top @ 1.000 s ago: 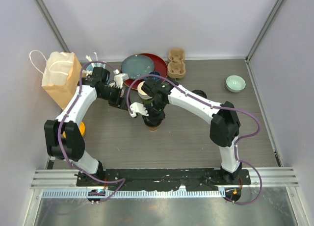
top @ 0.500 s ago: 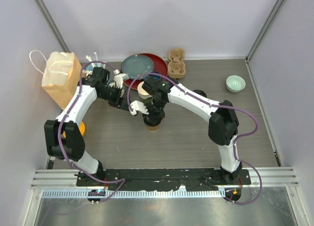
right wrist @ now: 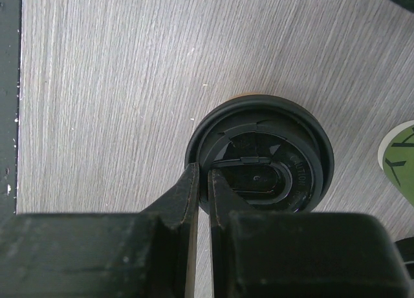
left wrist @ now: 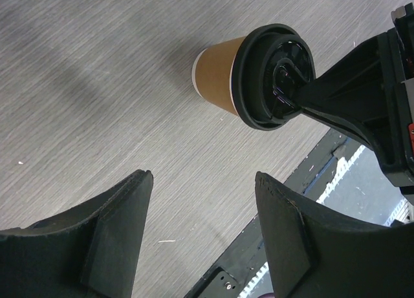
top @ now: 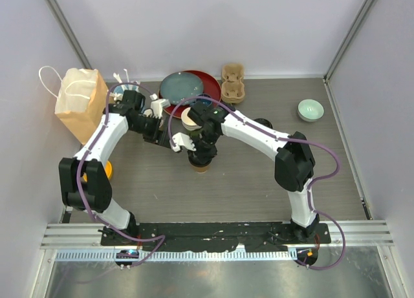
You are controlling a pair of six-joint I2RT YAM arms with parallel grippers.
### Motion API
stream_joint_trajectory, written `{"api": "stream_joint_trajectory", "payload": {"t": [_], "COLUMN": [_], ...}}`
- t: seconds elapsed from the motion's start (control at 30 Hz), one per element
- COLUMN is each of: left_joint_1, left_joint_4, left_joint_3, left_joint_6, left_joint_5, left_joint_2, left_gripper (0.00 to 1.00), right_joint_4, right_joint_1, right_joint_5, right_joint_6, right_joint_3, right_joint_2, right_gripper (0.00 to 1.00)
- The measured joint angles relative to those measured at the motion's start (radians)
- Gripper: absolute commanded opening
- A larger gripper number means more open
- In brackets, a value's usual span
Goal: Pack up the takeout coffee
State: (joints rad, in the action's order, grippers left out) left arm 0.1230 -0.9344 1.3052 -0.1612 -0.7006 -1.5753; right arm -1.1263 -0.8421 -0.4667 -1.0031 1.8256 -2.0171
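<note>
Black lid in right hand, brown cup half-hidden

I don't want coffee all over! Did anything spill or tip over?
No, nothing stands out. The cup stands upright, its lid looks evenly seated under the right end effector, and no spill shows on the table.

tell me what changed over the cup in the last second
Very little. The right arm shifted its elbow slightly left in the top view. The right gripper stays shut, with its tips on the black lid of the brown cup. Nothing was taken hold of or let go. The left gripper stays open nearby, and the cup has not moved.
</note>
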Motion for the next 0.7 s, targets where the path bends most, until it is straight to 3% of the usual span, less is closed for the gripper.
{"api": "stream_joint_trajectory", "payload": {"t": [0.27,0.43,0.7], "left_joint_1": [0.001,0.01,0.027], "left_joint_4": [0.002,0.003,0.003], "left_joint_3": [-0.028,-0.035,-0.036], "left_joint_6": [0.006,0.018,0.023], "left_joint_5": [-0.002,-0.004,-0.005], "left_joint_2": [0.0,0.0,0.0], "left_gripper": [0.69,0.68,0.67], "right_joint_4": [0.049,0.053,0.048], "right_joint_1": [0.0,0.0,0.0], "right_joint_5": [-0.004,-0.003,-0.001], "right_joint_6": [0.023,0.039,0.064], "right_joint_3": [-0.05,-0.052,-0.044], "right_joint_2": [0.024,0.025,0.026], "right_gripper": [0.02,0.31,0.42]}}
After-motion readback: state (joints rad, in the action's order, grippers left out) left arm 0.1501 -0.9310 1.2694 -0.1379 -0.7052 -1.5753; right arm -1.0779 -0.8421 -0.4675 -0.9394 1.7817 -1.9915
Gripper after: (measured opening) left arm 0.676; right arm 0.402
